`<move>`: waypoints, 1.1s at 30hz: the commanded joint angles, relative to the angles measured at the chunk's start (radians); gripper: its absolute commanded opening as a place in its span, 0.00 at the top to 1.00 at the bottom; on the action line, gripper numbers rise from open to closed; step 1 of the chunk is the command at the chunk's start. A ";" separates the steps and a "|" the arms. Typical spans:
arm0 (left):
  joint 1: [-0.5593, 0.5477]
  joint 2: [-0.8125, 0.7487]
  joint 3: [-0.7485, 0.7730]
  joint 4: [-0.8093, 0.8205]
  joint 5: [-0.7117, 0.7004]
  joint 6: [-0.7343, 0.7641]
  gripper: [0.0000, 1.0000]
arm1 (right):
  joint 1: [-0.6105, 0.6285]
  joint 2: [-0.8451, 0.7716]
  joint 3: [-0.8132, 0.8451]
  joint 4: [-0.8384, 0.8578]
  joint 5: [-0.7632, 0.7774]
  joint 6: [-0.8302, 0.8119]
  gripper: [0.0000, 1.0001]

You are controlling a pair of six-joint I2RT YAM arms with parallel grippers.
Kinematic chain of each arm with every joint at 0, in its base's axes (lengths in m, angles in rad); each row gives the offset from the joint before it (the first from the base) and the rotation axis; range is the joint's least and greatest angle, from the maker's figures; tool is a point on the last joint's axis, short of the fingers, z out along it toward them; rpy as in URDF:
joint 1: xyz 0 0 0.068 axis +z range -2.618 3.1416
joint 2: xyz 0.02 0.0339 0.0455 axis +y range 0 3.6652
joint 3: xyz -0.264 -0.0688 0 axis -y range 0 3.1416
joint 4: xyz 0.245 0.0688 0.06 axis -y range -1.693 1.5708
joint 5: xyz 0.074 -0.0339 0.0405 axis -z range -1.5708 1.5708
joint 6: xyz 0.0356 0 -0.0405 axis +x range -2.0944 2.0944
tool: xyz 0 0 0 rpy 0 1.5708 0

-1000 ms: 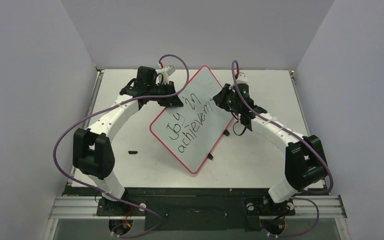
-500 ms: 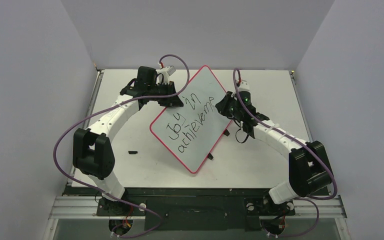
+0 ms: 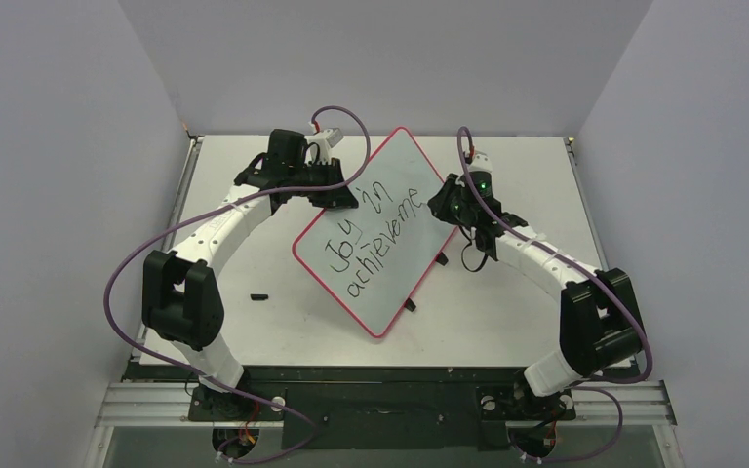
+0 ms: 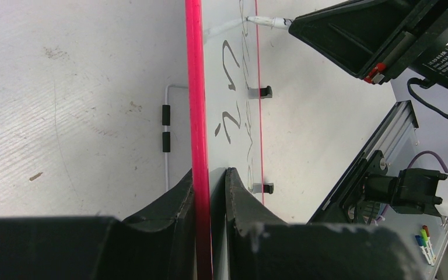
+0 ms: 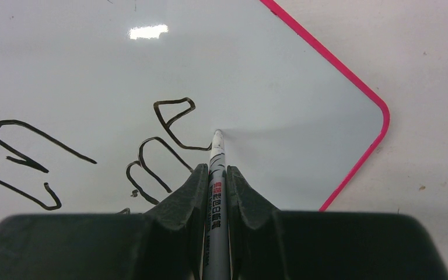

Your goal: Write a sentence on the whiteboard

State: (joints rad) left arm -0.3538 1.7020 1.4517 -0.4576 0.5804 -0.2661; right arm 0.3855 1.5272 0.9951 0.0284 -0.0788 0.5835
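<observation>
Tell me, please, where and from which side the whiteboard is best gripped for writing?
Probably the red rim of its left edge, coming from the left with one jaw on each face, as the left gripper does: the whiteboard is thin and flat, and the marker in the right gripper works the opposite side.

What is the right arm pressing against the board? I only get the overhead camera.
Observer: A thin white marker pen, pinched in the right tool, tip on the pale red-rimmed rectangular whiteboard.
Operator: Where on the writing?
Observer: At the tail of the last letter, an "e", in the black handwritten sentence.
Operator: And the left arm?
Observer: The left tool clamps the board's red rim edge-on.
</observation>
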 commanded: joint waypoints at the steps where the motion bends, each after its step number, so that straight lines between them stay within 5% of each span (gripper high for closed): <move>1: -0.047 0.004 -0.010 -0.004 -0.086 0.166 1.00 | -0.001 -0.023 0.027 -0.017 0.005 -0.023 1.00; 33: -0.047 0.001 -0.008 -0.010 -0.097 0.173 1.00 | -0.018 0.087 0.176 0.000 -0.023 -0.010 1.00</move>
State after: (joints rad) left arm -0.3557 1.7016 1.4521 -0.4564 0.5758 -0.2615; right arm 0.3748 1.6043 1.1404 -0.0154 -0.0872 0.5632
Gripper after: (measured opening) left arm 0.124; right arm 0.097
